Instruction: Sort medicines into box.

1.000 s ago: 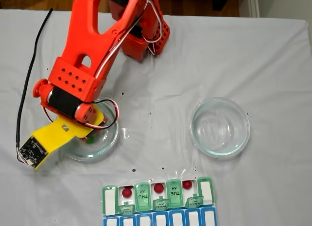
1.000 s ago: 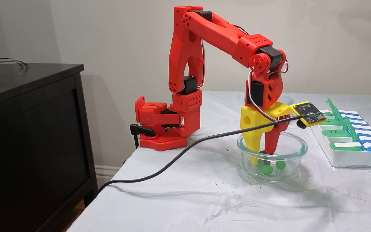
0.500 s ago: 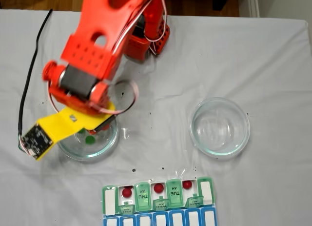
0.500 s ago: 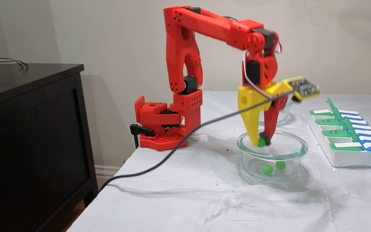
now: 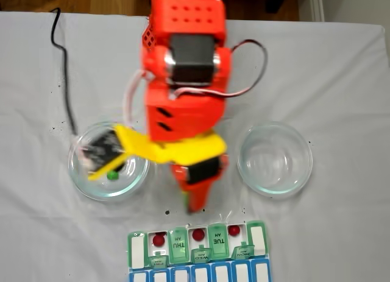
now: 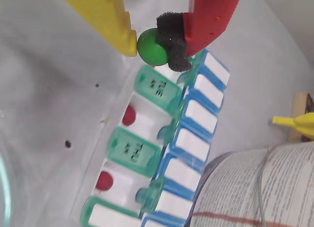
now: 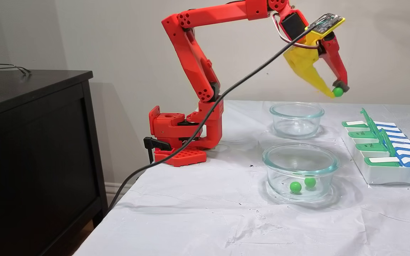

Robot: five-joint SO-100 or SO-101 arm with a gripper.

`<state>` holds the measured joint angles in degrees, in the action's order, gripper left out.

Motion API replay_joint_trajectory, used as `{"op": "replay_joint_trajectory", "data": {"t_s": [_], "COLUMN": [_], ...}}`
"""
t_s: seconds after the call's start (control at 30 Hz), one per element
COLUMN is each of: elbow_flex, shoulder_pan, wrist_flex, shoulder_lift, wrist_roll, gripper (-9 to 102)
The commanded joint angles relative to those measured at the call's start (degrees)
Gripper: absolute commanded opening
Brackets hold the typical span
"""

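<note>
Green ball pinched and lifted out of the bowl, carried toward the pill organizer.

A green ball (image 6: 152,46) is clamped between the yellow fingertip (image 6: 128,40) and the red finger's black foam pad (image 6: 171,43), so the gripper (image 7: 336,92) is closed on it. A second ago the fingers were down inside the near glass bowl (image 7: 300,161); now the ball is held high above the table, past that bowl, toward the pill organizer (image 7: 386,156). Two green balls (image 7: 295,186) are left in the bowl. In the wrist view the held ball is seen over the organizer's green-lidded row, near the TUE lid (image 6: 159,89). Three red balls (image 5: 197,234) are already seated in open compartments; the pick is judged done, placement not yet.
</note>
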<state>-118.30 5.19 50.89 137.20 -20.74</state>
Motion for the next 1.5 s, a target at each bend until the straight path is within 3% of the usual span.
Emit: {"op": "replay_joint_trajectory", "data": {"t_s": [0.0,0.1,0.23,0.53,1.07,1.33,1.47], "elbow_flex": [0.18,1.49,-1.85,5.10,12.13,9.76,7.38], "shoulder_pan": [4.66,7.12,9.49,9.76,9.58,10.55,11.25], "wrist_flex": [-8.35,-9.76,-18.28,-16.96,-25.05,-27.95,-27.60], "shoulder_lift": [1.14,-4.31,-6.06,-17.84,-31.99,-29.44,-27.86], "wrist_roll": [5.36,7.21,8.17,7.82,9.14,7.38,5.54], "gripper": [0,0,0,0,0,0,14]}}
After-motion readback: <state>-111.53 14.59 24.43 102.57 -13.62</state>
